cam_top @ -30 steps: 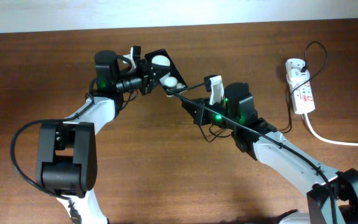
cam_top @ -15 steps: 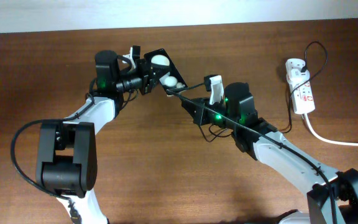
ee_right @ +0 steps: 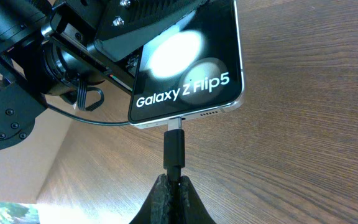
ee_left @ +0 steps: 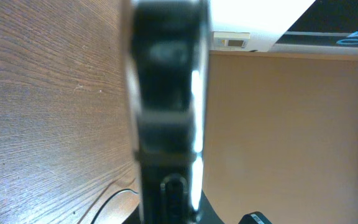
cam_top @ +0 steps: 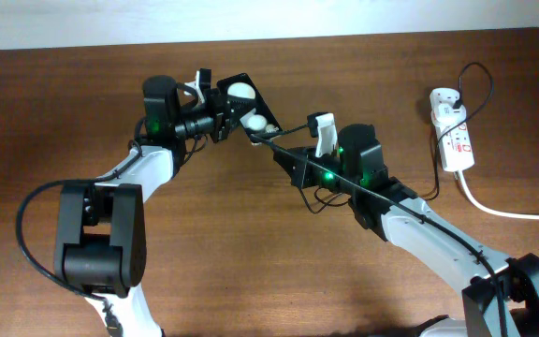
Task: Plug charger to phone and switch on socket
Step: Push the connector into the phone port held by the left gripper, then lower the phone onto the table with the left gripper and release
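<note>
The right claw (ee_right: 173,182) is pinched on the black plug of the charger (ee_right: 174,149), directly ahead of its fingertips. The plug's metal tip sits at the port in the bottom edge of the phone (ee_right: 185,81), with a sliver of silver showing, so I judge it is not fully seated. To finish the step, push straight along the plug's axis, keep it square to that edge, and do not twist.

Just beyond the plug, the left claw (cam_top: 219,110) is clamped on the phone and holds it tilted above the bench (cam_top: 251,262). It has to brace against the push. Its own camera shows only a blurred dark edge.

Nothing lies between plug and port. The charger's lead drapes back over the right arm and could tug the plug sideways.

Far behind the right claw, out beside its forearm, the socket (cam_top: 454,131) lies flat with its thick white cord (cam_top: 508,211) trailing away. I cannot tell how its switch stands.
</note>
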